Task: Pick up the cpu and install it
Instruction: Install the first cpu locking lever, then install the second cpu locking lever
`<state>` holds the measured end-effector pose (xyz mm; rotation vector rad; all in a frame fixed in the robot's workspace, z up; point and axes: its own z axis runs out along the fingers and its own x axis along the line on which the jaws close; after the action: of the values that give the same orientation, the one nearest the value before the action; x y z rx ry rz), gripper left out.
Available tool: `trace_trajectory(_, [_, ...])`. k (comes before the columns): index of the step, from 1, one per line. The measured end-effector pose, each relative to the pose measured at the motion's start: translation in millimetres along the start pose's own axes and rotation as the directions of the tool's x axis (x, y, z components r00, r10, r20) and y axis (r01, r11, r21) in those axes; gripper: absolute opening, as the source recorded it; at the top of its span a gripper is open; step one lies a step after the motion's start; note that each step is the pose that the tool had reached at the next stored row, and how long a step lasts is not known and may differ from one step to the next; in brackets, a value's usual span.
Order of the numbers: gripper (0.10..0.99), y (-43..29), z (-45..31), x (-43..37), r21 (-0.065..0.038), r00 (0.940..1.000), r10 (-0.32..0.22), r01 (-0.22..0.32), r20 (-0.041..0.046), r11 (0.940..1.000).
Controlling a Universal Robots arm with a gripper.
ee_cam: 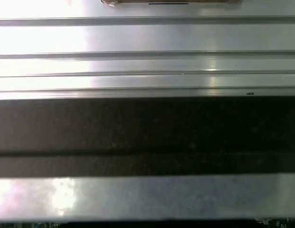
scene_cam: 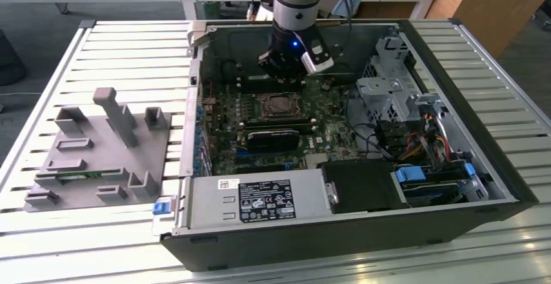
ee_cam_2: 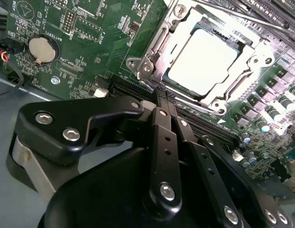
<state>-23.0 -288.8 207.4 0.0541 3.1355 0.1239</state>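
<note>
The cpu is a flat silvery square lying in its socket on the green motherboard, framed by a metal bracket. In the exterior view the cpu sits mid-board inside the open computer case. My gripper hangs inside the case just behind the socket, a little above the board. In the second wrist view the gripper has its black fingers pressed together with nothing between them, their tips close beside the socket's edge.
A black rectangular block lies on the board in front of the socket. The power supply, drive cage and cables crowd the case. A grey fixture with a green memory stick stands on the slatted table.
</note>
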Motion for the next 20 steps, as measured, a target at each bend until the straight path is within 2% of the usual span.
trace_trajectory(8, [0.11,-2.7,-0.1,-1.2,0.0,1.0,0.0,0.0,0.0,1.0])
trace_trajectory(20, [0.11,-10.5,-0.5,-3.7,0.0,1.0,0.0,0.0,0.0,1.0])
